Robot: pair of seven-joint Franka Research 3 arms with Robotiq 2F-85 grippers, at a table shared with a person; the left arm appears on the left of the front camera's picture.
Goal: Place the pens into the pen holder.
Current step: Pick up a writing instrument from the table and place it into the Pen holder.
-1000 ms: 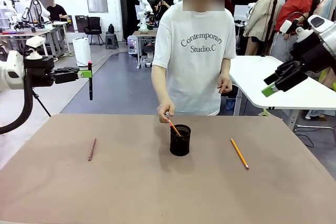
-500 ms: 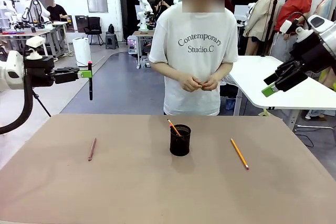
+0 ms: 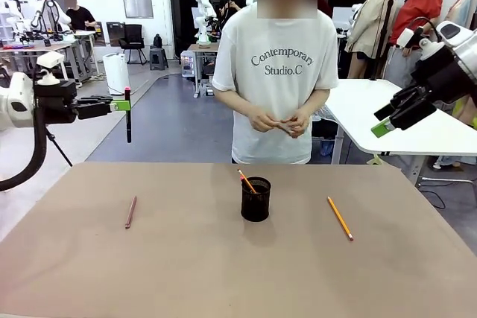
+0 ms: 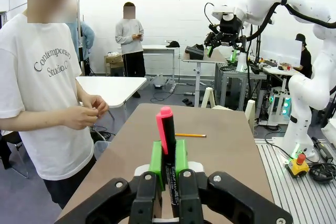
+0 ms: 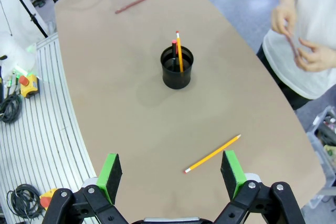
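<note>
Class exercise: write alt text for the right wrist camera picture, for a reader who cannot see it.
The open right gripper hangs above a brown table where a yellow pencil lies flat. Beyond it, a black pen holder holds an orange pencil and a dark pen.

The front view looks low across the surface [image 3: 112,273] at the person [image 3: 279,72] standing at its far edge. The left wrist view, close behind its own fingers [image 4: 156,157], faces along the surface from one side. The right wrist view looks steeply down from high. All share the surface, person and yellow pencil [image 3: 340,218].
</note>
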